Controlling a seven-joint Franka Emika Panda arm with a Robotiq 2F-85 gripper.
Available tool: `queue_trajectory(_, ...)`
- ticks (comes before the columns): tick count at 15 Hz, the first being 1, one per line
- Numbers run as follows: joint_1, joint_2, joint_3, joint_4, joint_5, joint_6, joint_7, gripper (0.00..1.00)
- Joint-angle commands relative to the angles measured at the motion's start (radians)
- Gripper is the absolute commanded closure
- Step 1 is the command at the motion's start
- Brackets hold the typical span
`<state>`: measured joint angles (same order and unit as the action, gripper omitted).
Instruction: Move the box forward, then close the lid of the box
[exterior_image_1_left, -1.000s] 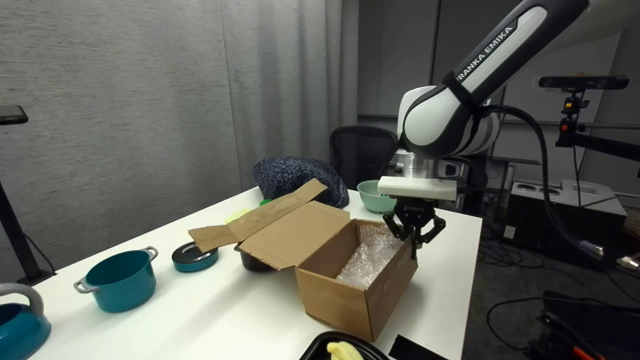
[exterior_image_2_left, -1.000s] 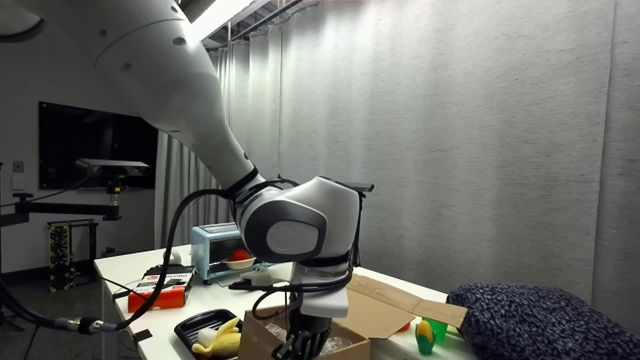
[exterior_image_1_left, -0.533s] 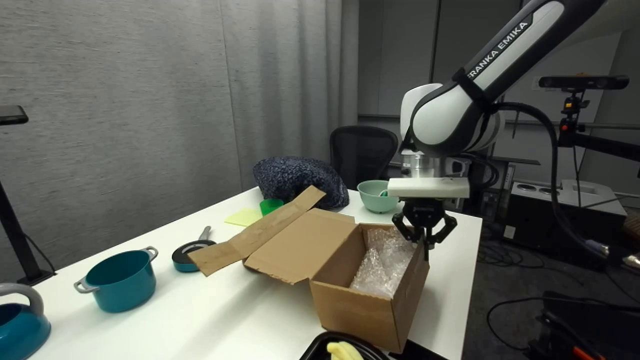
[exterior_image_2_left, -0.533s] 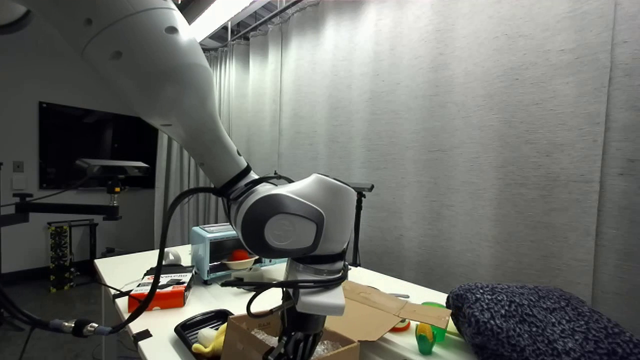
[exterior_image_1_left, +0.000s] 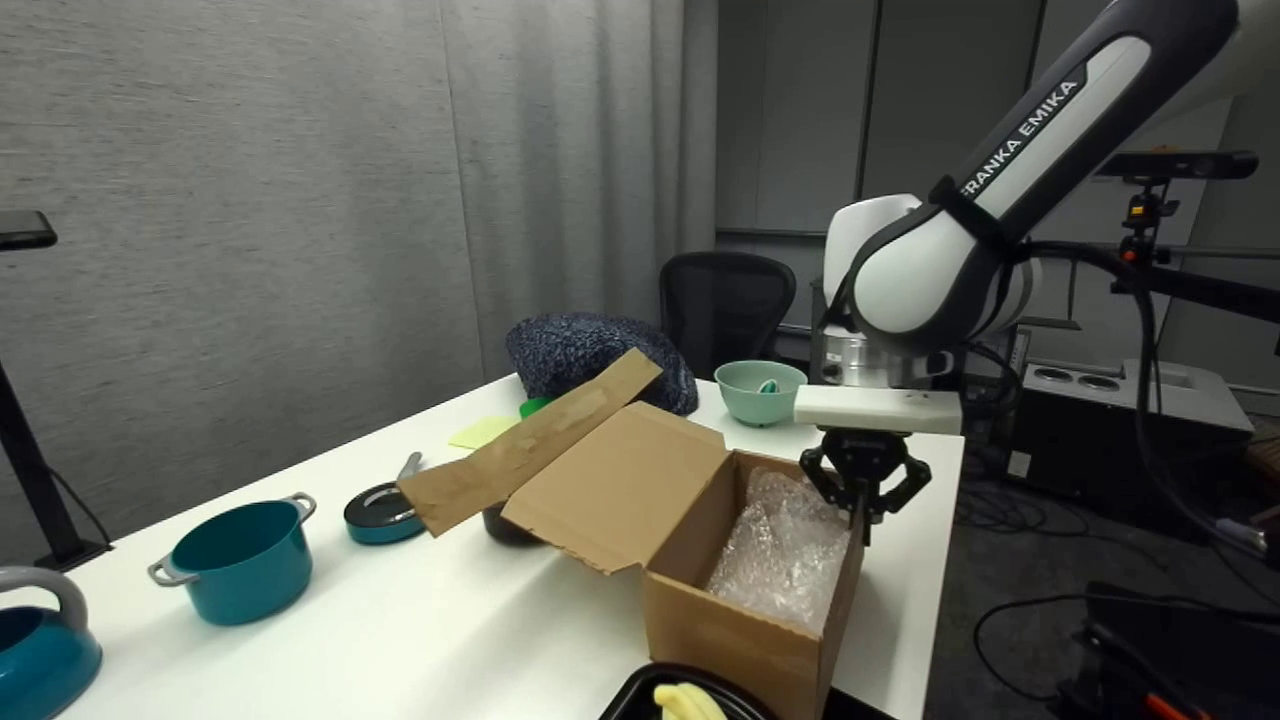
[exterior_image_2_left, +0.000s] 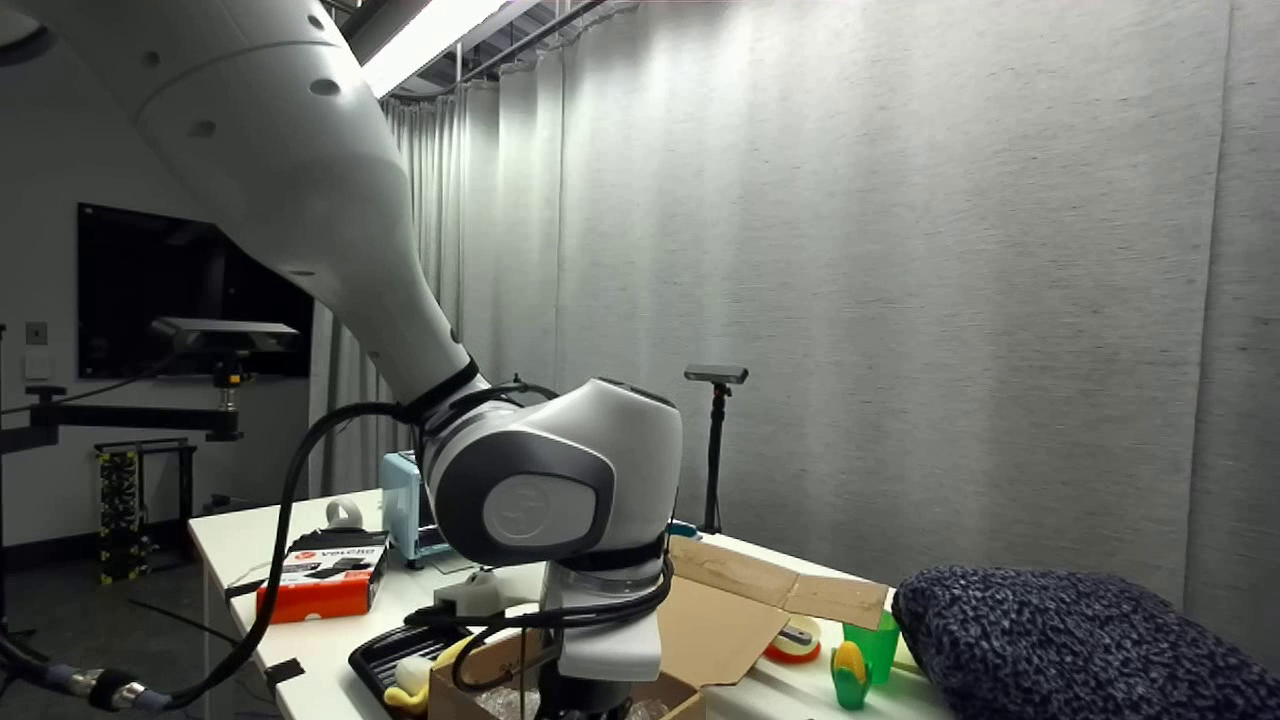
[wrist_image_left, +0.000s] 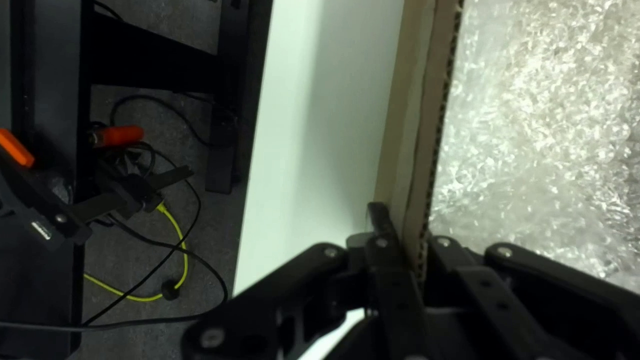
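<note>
The brown cardboard box (exterior_image_1_left: 735, 635) stands open on the white table with bubble wrap (exterior_image_1_left: 785, 550) inside; its rim also shows in an exterior view (exterior_image_2_left: 687, 697). Its lid (exterior_image_1_left: 625, 480) is folded out flat to the side away from the gripper, with a creased end flap; the label is not visible. My gripper (exterior_image_1_left: 862, 515) is shut on the top edge of the box's long side wall. In the wrist view the gripper (wrist_image_left: 409, 230) has one finger outside and one inside the wall (wrist_image_left: 425, 130). In an exterior view the arm hides most of the gripper.
A black tray (exterior_image_1_left: 640, 685) with a toy banana lies against the near end of the box. The table edge (exterior_image_1_left: 940, 570) runs close beside the gripped wall. A teal pot (exterior_image_1_left: 250, 565), a green bowl (exterior_image_1_left: 750, 390), a dark cushion (exterior_image_1_left: 590, 350) and a Velcro box (exterior_image_2_left: 320, 598) stand around.
The gripper and box have moved together toward the black tray and slightly toward the table edge. The gripper stays on the wall. The lid has shifted along with the box, still open.
</note>
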<state>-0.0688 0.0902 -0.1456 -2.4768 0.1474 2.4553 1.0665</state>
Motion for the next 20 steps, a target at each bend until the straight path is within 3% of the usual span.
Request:
queue_trajectory(1, 0.001, -0.006, 0.001, -0.032, -0.04, 0.055, 0.051, 0.98)
queue_trajectory(10, 0.02, -0.055, 0.04, -0.046, 0.028, 0.016, 0.237, 0.98)
queue_trajectory(19, 0.019, -0.073, 0.05, -0.071, 0.021, 0.018, 0.228, 0.98)
queue_trajectory(20, 0.018, -0.072, 0.05, -0.065, 0.022, 0.016, 0.225, 0.65)
